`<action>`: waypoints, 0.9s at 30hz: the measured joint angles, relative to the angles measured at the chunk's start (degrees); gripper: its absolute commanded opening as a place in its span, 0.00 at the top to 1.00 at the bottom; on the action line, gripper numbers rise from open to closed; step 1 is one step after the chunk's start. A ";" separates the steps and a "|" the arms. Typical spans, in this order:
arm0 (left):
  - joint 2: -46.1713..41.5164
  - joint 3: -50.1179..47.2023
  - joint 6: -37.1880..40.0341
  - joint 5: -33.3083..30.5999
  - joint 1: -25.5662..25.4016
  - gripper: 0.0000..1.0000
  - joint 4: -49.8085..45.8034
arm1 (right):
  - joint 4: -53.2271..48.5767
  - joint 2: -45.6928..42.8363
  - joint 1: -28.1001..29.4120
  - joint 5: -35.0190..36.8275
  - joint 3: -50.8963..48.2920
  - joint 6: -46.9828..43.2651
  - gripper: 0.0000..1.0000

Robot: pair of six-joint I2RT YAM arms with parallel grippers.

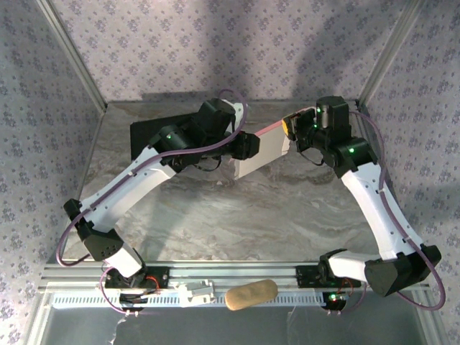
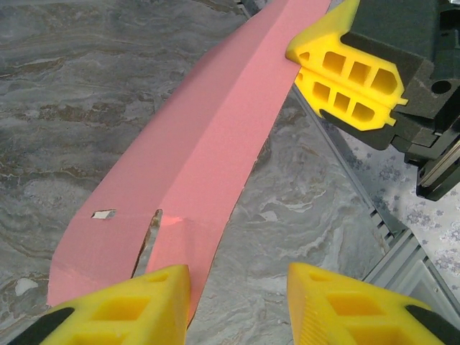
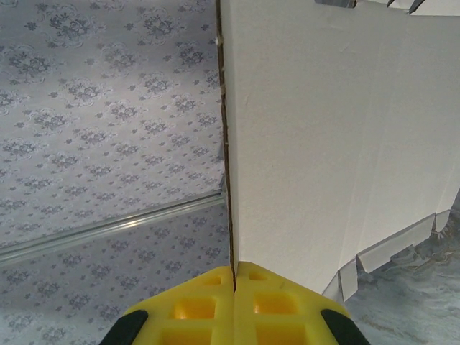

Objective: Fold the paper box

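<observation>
1. Down at the near rail, a tan oblong lump (image 1: 251, 294) lies between the arm bases.
2. Left arm stretches far and rightward, left fingers (image 1: 250, 146) partly open, with the paper box (image 2: 208, 151) ending at one of them.
3. Right arm bends in from the right, right fingers (image 3: 233, 280) pressed together, pinching the pink sheet's edge above the grey marbled surface (image 1: 237, 215).
4. Black box (image 1: 147, 136) sits far left, floral walls (image 1: 215, 43) all round.

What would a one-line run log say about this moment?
step: folding | right pincer: shut on flat pink cardboard sheet edge | left pincer: open, at sheet's other end
</observation>
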 measured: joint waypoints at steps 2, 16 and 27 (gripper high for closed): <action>0.24 0.04 -0.22 0.00 0.00 0.60 0.02 | 0.42 -0.09 0.02 0.00 -0.39 0.13 1.00; 0.44 -2.91 -5.01 0.11 -0.76 0.61 5.01 | 3.43 -0.22 0.15 0.00 -3.50 2.23 1.00; -4.09 -8.41 -6.49 -3.67 -0.76 0.56 8.85 | 3.80 -1.70 0.09 -0.02 -4.28 2.69 1.00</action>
